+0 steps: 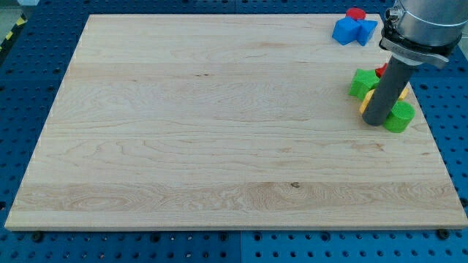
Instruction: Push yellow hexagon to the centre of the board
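A yellow block (368,102), its shape mostly hidden, lies at the board's right side behind my dark rod. My tip (374,121) rests on the board right beside it, between a green block (361,82) above-left and a green round block (400,115) to the right. A red block (381,71) peeks out just behind the rod. Only slivers of yellow show on either side of the rod.
A blue block (354,30) with a red round block (356,13) behind it sits at the view's top right corner. The wooden board (219,131) lies on a blue perforated table. The board's right edge is close to the green round block.
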Available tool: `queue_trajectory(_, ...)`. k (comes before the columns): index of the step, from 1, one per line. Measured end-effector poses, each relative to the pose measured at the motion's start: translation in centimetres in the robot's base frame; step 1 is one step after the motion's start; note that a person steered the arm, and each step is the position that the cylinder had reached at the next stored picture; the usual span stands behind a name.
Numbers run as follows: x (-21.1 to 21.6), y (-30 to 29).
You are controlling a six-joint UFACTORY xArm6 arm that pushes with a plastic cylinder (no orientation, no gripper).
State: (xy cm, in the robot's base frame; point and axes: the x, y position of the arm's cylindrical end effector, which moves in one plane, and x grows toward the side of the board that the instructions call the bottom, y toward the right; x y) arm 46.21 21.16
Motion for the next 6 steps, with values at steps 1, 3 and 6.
queue_trajectory(1,2.9,0.3)
queue_trajectory(3,3.9,10.5)
queue_trajectory(6,-1.3,8.8)
